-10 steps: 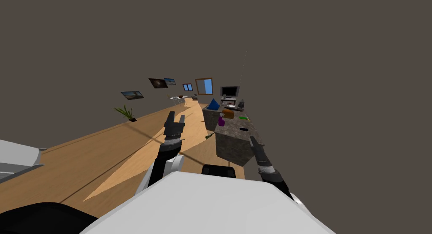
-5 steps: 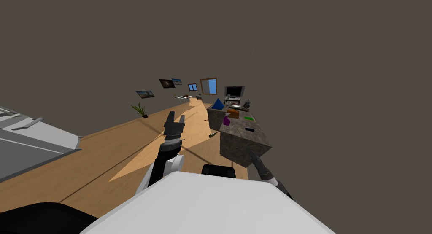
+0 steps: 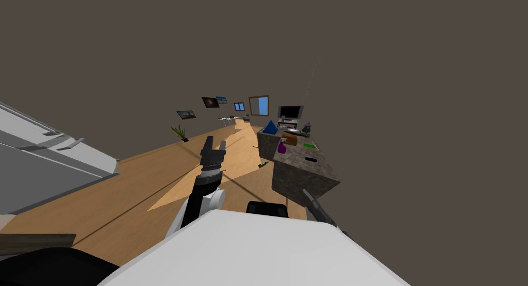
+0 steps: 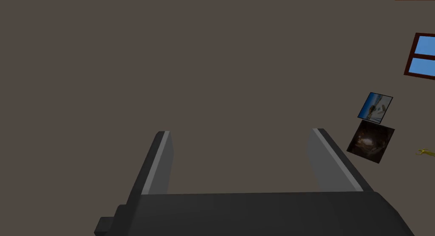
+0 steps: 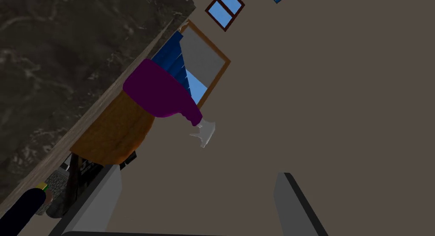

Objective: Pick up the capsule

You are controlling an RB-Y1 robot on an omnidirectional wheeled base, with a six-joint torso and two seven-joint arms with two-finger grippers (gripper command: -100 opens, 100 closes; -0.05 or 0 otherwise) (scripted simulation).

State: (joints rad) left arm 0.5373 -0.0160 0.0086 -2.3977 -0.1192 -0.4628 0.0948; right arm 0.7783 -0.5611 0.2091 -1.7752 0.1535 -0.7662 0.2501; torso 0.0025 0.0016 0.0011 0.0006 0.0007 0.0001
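Observation:
The capsule (image 3: 311, 159), a small dark blue lozenge, lies on top of a dark stone-patterned counter (image 3: 304, 177) ahead and to my right. In the right wrist view the capsule (image 5: 21, 210) shows beyond one finger of my right gripper (image 5: 195, 203), which is open and holds nothing. On the same counter stand a purple spray bottle (image 5: 161, 93) and a brown object (image 5: 114, 131). My right forearm (image 3: 315, 208) rises just below the counter's near corner. My left gripper (image 3: 214, 146) is raised over the floor, open and empty.
A white and grey unit (image 3: 46, 164) fills the left side. A small dark green bottle (image 3: 263, 165) lies on the wooden floor beside the counter. A green item (image 3: 309, 145) and a blue object (image 3: 270, 127) sit farther along the counter. A potted plant (image 3: 180, 132) stands by the wall.
My view has swung, so the counter now sits farther right and a little nearer. The white unit at the left has come further into view. My right arm shows lower than before.

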